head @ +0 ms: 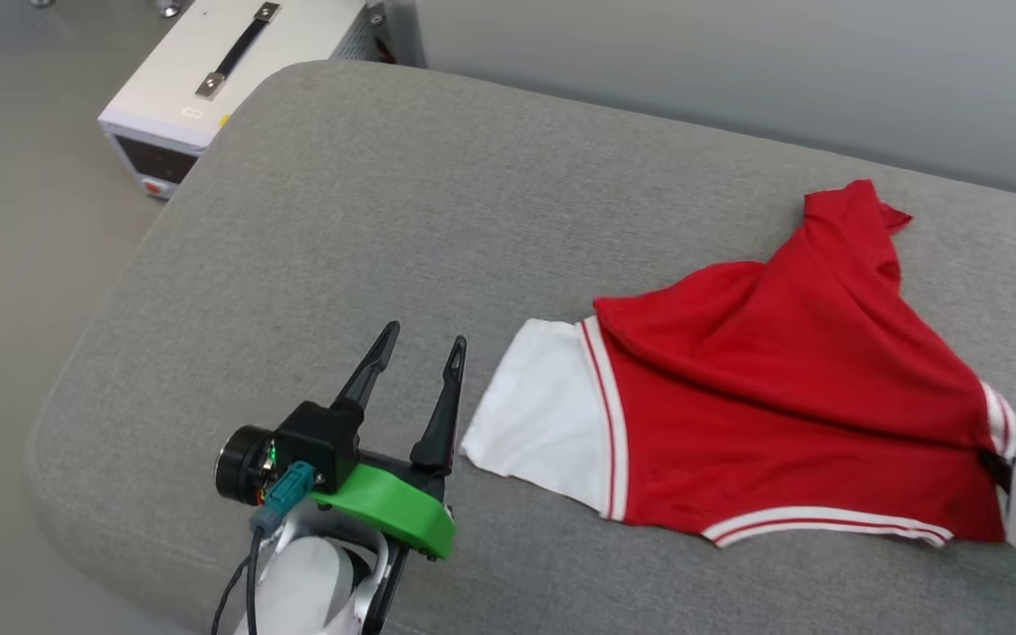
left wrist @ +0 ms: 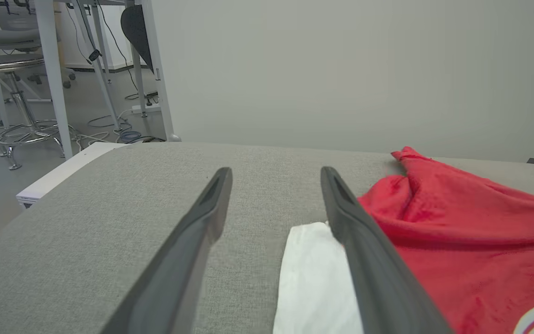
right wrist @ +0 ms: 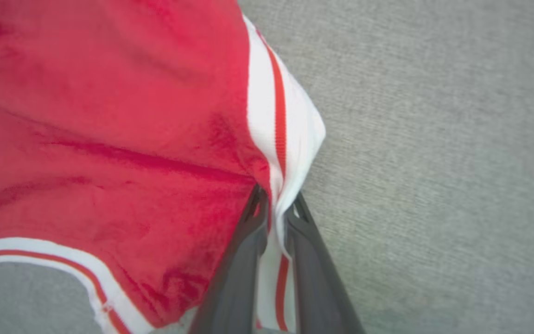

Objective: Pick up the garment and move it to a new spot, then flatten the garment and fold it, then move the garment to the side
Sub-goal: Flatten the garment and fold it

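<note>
The garment (head: 764, 397) is a red jersey lying rumpled on the grey cushion, plain red side up, with a white sleeve (head: 539, 410) spread toward the left and striped trim along the near edge. No lettering shows. My left gripper (head: 420, 348) hovers open just left of that sleeve, nothing between its fingers; in the left wrist view the left gripper (left wrist: 276, 174) frames bare cushion with the white sleeve (left wrist: 313, 278) beside its right finger. At the right edge my right gripper (right wrist: 274, 199) is shut on the garment (right wrist: 109, 139), pinching the striped seam by the other sleeve.
The grey cushion (head: 340, 220) has open fabric to the left and behind the jersey. A white box with a black handle (head: 226, 70) stands on the floor past its far left corner. A stool and table legs (left wrist: 26, 93) stand beyond.
</note>
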### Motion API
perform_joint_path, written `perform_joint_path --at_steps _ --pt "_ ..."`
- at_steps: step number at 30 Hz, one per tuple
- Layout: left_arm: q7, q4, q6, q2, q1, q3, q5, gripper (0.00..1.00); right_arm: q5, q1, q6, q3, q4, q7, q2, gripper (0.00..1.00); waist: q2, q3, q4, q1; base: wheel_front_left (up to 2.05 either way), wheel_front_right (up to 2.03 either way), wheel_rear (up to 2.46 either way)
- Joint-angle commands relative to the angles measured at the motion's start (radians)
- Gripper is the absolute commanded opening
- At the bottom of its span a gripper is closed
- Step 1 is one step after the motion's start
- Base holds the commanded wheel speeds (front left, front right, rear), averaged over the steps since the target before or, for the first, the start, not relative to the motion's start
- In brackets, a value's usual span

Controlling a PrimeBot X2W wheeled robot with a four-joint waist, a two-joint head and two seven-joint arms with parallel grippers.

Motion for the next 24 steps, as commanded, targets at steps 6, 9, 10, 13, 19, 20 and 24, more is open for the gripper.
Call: perform_joint_path --at_steps 6,9,10,13,19,20,24 --pt "-0.006 0.005 -0.009 0.007 0.014 -0.006 0.006 1.0 -0.108 0.073 -0.002 -0.172 -0.025 -0.008 -0.082 0.0 0.0 -0.043 -0.118 0.0 0.0 0.0 0.0" --pt "-0.006 0.005 -0.009 0.005 0.009 -0.01 0.003 1.0 -0.188 0.086 -0.002 -0.223 -0.06 -0.008 -0.091 0.0 0.0 -0.033 -0.125 0.0 0.0 0.0 0.0" --pt "-0.006 0.005 -0.009 0.005 0.007 -0.011 0.002 1.0 -0.219 0.09 -0.002 -0.232 -0.081 -0.008 -0.086 0.0 0.0 -0.029 -0.126 0.0 0.0 0.0 0.0" --pt "-0.006 0.008 -0.009 0.003 0.006 -0.017 -0.001 1.0 -0.269 0.101 -0.002 -0.219 -0.137 0.009 -0.046 0.0 0.0 -0.016 -0.122 0.0 0.0 0.0 0.0" --pt "-0.006 0.017 -0.01 0.002 -0.009 -0.037 -0.011 1.0 -0.327 0.118 -0.002 -0.153 -0.15 0.042 0.03 0.0 0.0 0.011 -0.094 0.0 0.0 0.0 0.0" --pt "-0.006 0.018 -0.01 0.004 -0.01 -0.038 -0.013 1.0 -0.334 0.117 -0.002 -0.141 -0.14 0.042 0.033 0.0 0.0 0.014 -0.09 0.0 0.0 0.0 0.0" --pt "-0.006 0.027 -0.01 0.011 -0.02 -0.048 -0.019 1.0 -0.347 0.103 -0.002 -0.107 -0.087 0.024 0.047 0.0 0.0 0.029 -0.073 0.0 0.0 0.0 0.0"
